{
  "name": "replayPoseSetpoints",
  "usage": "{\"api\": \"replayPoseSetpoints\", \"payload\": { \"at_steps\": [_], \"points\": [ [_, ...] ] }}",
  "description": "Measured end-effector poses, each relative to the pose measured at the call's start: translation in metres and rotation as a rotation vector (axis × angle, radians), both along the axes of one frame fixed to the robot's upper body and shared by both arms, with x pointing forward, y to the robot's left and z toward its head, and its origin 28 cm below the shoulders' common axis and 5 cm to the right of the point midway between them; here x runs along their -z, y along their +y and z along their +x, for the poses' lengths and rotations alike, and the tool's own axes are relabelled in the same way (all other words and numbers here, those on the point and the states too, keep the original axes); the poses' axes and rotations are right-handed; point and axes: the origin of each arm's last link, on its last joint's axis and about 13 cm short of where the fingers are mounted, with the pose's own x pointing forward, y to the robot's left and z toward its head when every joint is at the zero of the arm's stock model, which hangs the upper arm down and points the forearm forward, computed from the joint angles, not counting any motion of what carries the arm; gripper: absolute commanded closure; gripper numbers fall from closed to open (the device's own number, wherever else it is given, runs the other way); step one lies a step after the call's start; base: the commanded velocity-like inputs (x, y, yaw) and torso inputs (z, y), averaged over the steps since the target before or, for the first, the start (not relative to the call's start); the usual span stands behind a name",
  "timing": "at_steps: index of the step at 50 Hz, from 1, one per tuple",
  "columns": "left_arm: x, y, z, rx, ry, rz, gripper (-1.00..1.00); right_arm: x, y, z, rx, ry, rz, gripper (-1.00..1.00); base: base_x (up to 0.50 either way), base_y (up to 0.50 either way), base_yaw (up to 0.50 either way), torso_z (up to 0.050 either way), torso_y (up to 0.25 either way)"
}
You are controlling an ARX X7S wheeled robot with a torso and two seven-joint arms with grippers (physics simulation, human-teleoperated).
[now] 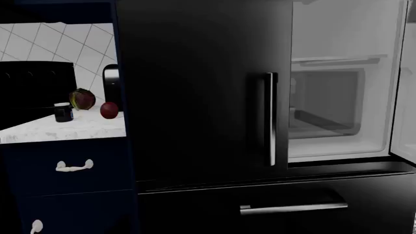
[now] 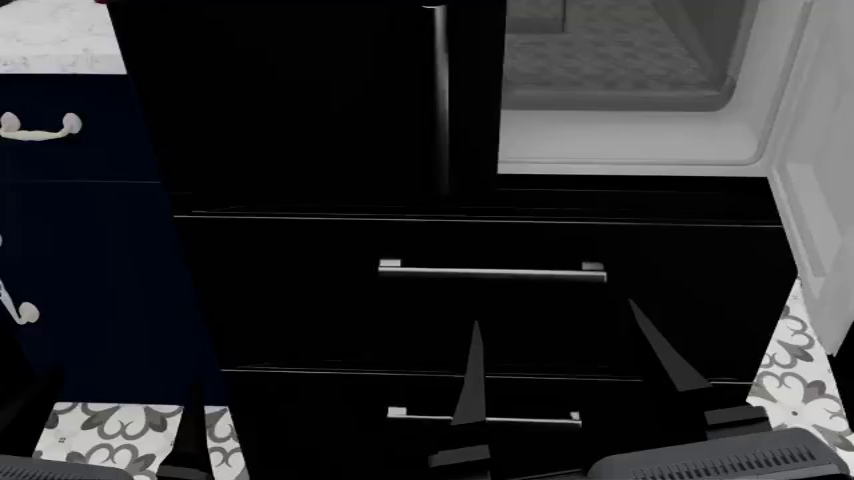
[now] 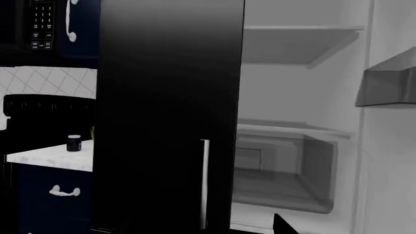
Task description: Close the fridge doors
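One of the two fridge doors appears already shut: the left door (image 1: 201, 92) lies flush with the cabinet front, its vertical bar handle (image 1: 270, 118) standing just beside the exposed opening. Its partner, the right door (image 2: 817, 180), is swung wide, showing its white inner lining at the edge of the head view, with the white interior (image 3: 293, 146), a shelf (image 3: 302, 44) and a clear crisper bin (image 3: 279, 180) in plain sight. By this reading the task is about half complete; what remains is to bring the right door across the opening until it meets the left. The right claw (image 2: 574, 355) hangs low in front of the black drawers (image 2: 491, 270), its two pointed fingers spread apart and holding nothing, well short of the open door. The left claw is barely in view at the bottom of the head view, and whether it is open or closed cannot be told. Neither claw touches a door.
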Motion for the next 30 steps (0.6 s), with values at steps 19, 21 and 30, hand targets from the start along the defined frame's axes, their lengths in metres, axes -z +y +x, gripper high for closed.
{"api": "replayPoseSetpoints", "payload": {
  "at_steps": [19, 21, 30],
  "points": [
    [0.0002, 0.0001, 0.0003, 0.002, 0.004, 0.001, -1.00, -0.0007, 0.0002, -0.0002, -0.002, 0.001, 0.002, -1.00, -0.16, -0.50, 0.00, 0.000, 0.000],
    [0.0003, 0.0001, 0.0003, 0.002, 0.004, 0.001, -1.00, -0.0006, 0.0002, 0.0000, -0.002, 0.001, 0.002, -1.00, -0.16, -0.50, 0.00, 0.000, 0.000],
    [0.0003, 0.0001, 0.0002, 0.002, 0.003, 0.000, -1.00, -0.0006, -0.0001, 0.0003, -0.001, 0.001, 0.002, -1.00, -0.16, -0.50, 0.00, 0.000, 0.000]
  ]
}}
